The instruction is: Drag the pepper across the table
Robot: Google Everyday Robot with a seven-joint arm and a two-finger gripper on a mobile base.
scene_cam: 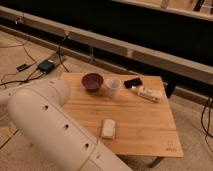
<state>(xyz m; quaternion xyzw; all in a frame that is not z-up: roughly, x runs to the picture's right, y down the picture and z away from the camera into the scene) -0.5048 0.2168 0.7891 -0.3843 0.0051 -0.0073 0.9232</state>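
The low wooden table [150,120] stands in the middle of the camera view. No orange pepper shows on it; it is hidden or out of view. A white rectangular block [108,128] lies near the table's front edge. My gripper is out of view. Only a thick white arm link [50,125] shows, filling the lower left and covering the table's front left corner.
At the table's back stand a dark maroon bowl [92,81], a white cup [113,87], a small black object [132,82] and a long white object [149,93]. Cables and a small dark box [46,65] lie on the floor at left. A long low ledge runs behind.
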